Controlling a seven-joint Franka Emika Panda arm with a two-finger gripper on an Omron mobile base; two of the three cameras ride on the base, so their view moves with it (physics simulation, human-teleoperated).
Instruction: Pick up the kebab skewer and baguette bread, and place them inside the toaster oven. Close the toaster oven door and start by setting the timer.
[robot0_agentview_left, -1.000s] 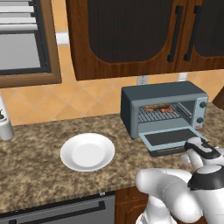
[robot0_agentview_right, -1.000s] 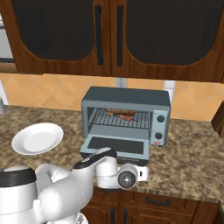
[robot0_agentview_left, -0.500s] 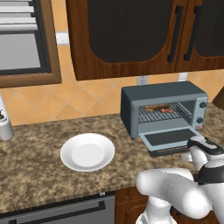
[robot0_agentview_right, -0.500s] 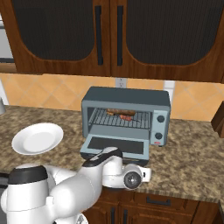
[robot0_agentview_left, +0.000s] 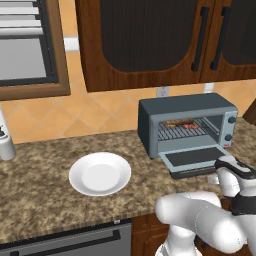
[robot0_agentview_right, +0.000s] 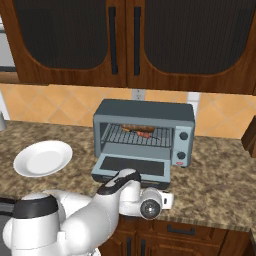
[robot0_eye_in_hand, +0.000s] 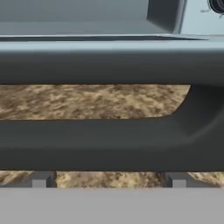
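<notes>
You have one skewer (robot0_agentview_right: 144, 133) and one loaf (robot0_agentview_right: 132, 127) lying on the wire rack inside the oven (robot0_agentview_right: 143, 131). Both lie lengthwise across the rack, side to side, parallel to the oven's front opening. From the right base camera the loaf sits a little further back and to the left, with the skewer just in front of it and to its right; whether the two touch you cannot tell from here. In the left base camera they read as a thin brown streak (robot0_agentview_left: 179, 122) and small reddish bits (robot0_agentview_left: 191, 127) on the rack.

The oven door (robot0_agentview_right: 132, 168) is dropped fully open and lies flat, sticking out toward you over the worktop (robot0_agentview_right: 220, 172). Its dark bar handle (robot0_eye_in_hand: 109, 144) runs along the front edge, and in the hand camera it stretches across the whole picture, very close, with speckled stone seen through the gap behind it.

Your pincer (robot0_eye_in_hand: 106, 179) is spread wide with nothing between its fingers (robot0_eye_in_hand: 40, 179); both tips sit just below the handle bar.

One white plate (robot0_agentview_left: 100, 173) stands bare on the worktop, well left of the oven. Two round knobs (robot0_agentview_right: 183, 136) show on the oven's right side. The worktop is brown speckled stone, backed by orange tile, with dark wooden cabinets (robot0_agentview_right: 135, 42) above.
</notes>
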